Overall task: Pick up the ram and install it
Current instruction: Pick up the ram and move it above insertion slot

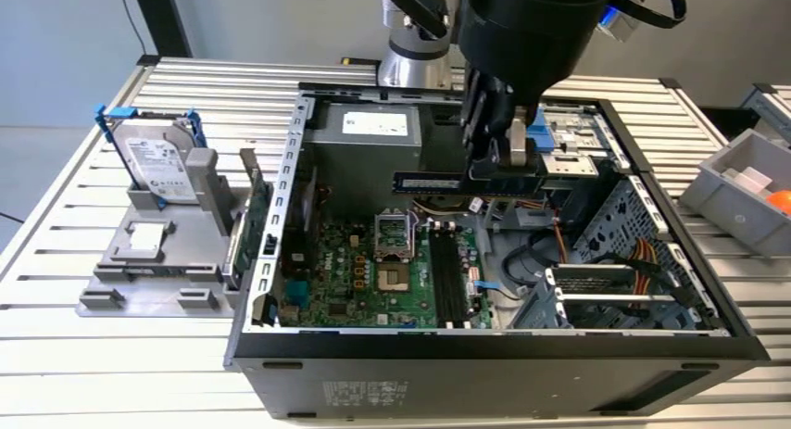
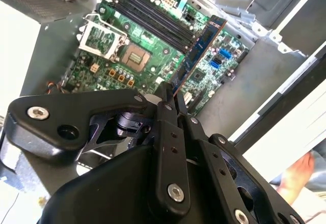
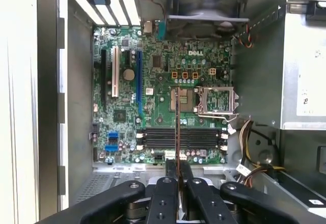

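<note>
The arm is seen reaching down from above into the open computer case, its wrist pointed at the motherboard. The ram is pinched near its middle between the closed fingers of the gripper and is held level in the air, clear of the board. In the first wrist view, the stick is shown edge-on, turned crosswise to the black memory slots below it. A hard drive is stood on the table at the exterior view's left.
</note>
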Tool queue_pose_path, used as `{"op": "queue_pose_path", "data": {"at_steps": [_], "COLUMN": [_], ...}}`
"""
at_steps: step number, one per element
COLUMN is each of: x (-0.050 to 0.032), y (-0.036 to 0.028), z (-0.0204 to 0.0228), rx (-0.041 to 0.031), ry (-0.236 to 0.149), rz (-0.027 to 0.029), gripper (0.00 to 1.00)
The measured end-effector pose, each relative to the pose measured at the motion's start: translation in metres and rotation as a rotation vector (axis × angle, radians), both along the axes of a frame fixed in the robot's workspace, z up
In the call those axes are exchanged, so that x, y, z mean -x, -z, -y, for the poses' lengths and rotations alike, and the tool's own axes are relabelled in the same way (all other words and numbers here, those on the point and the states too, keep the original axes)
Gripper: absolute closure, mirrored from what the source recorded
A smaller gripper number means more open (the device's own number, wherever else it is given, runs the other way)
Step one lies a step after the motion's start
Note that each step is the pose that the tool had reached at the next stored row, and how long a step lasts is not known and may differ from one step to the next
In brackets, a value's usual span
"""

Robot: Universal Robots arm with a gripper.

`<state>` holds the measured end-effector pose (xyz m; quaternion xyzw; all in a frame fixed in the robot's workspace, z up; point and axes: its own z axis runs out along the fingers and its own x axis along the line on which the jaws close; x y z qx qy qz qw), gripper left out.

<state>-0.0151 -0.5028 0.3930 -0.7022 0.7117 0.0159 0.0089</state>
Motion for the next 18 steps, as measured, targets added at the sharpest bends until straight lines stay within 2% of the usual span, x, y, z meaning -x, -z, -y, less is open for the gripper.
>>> {"op": "queue_pose_path", "data": {"at_steps": [9,15,18], "x": [-0.0133,-0.0173,-0.019], "y": [0.0,0.0,0.0001], "z": [-0.0005,-0.0086,-0.0103], "rx": [-0.0001,0.0,0.0], "ry": [0.0,0.0,0.009], "rz": [-0.0005,-0.0005,-0.0005], "gripper": [1.0,1.0,1.0]}}
